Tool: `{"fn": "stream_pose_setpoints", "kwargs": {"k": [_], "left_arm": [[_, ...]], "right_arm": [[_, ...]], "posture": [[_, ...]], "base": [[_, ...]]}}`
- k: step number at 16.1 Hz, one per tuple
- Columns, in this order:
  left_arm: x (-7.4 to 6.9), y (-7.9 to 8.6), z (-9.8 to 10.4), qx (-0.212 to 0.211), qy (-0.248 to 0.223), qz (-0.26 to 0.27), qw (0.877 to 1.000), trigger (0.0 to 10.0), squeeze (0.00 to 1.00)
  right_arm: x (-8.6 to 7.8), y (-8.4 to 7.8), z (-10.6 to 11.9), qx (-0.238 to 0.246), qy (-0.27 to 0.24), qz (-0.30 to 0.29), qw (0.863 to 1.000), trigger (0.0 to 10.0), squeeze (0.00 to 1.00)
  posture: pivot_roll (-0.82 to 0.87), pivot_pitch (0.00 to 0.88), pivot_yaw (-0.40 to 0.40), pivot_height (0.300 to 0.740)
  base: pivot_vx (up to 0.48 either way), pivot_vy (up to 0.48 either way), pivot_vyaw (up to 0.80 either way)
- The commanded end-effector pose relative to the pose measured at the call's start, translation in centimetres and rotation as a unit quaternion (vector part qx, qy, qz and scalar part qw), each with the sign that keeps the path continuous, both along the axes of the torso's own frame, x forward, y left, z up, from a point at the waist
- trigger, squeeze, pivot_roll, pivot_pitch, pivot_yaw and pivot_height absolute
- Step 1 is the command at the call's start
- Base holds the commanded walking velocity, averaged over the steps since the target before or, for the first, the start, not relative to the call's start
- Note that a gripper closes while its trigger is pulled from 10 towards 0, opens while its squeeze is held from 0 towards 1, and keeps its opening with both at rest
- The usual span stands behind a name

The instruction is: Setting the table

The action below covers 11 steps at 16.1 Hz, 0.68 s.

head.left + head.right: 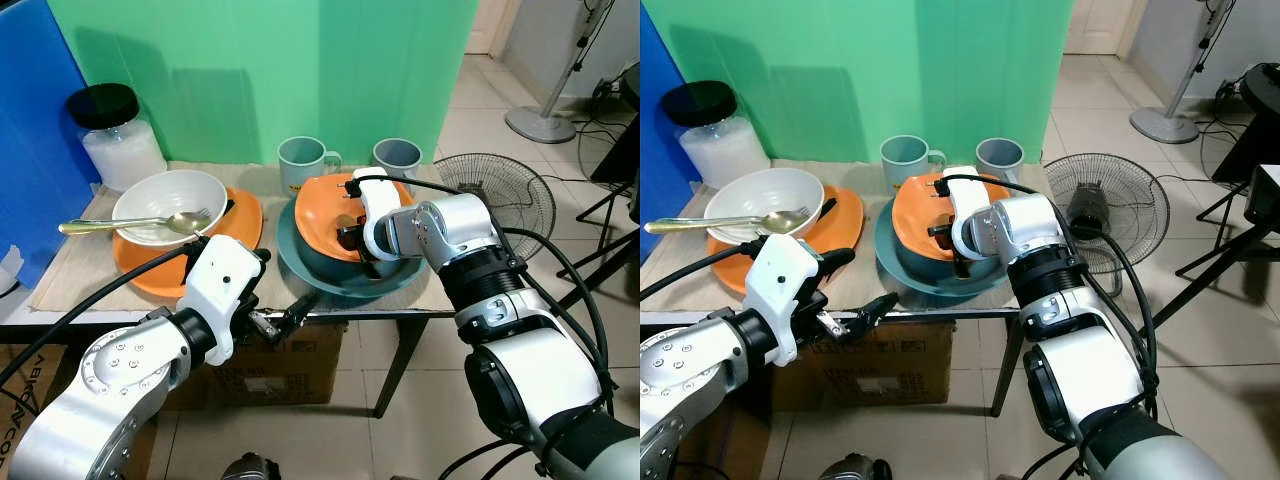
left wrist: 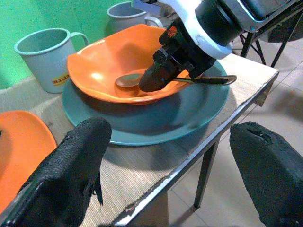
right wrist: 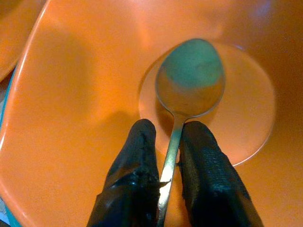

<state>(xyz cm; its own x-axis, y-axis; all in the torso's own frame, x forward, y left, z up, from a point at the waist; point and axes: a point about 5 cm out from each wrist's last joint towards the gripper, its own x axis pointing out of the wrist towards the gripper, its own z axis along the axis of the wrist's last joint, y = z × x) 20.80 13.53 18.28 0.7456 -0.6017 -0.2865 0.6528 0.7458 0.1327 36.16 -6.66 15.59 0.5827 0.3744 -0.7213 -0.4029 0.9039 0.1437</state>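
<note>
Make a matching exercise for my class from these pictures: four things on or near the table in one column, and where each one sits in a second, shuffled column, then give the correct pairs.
Things
1. white bowl
2. orange bowl
3. glass jar
4. right gripper

Places or states
A. at the table's back left corner, black lid on
B. shut on a spoon inside a bowl
C. on the orange plate, a spoon and fork laid across it
D. on the teal plate

Pairs: 1-C, 2-D, 3-A, 4-B
</note>
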Motion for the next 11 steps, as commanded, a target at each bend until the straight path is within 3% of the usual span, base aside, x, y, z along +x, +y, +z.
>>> {"fn": "stream_pose_setpoints", "kwargs": {"k": [1,8,11], "left_arm": [[-0.2,-0.1,0.3,0.003,-0.004,-0.008,1.0,10.0,0.0],[0.1,0.1,0.4,0.006,-0.008,-0.003,1.0,10.0,0.0],[0.4,0.2,0.5,0.009,-0.014,0.003,1.0,10.0,0.0]], "right_arm": [[0.2,0.2,0.2,-0.001,0.0,0.002,1.0,0.0,0.0],[0.6,-0.1,1.0,0.021,-0.013,-0.014,1.0,0.0,0.0],[0.9,-0.6,2.5,0.06,-0.029,-0.032,0.997,0.0,0.0]], "posture": [[-0.08,0.039,0.007,0.74],[-0.08,0.031,0.018,0.74],[-0.08,0.028,0.025,0.74]], "base": [[0.0,0.0,0.0],[0.0,0.0,0.0],[0.0,0.0,0.0]]}}
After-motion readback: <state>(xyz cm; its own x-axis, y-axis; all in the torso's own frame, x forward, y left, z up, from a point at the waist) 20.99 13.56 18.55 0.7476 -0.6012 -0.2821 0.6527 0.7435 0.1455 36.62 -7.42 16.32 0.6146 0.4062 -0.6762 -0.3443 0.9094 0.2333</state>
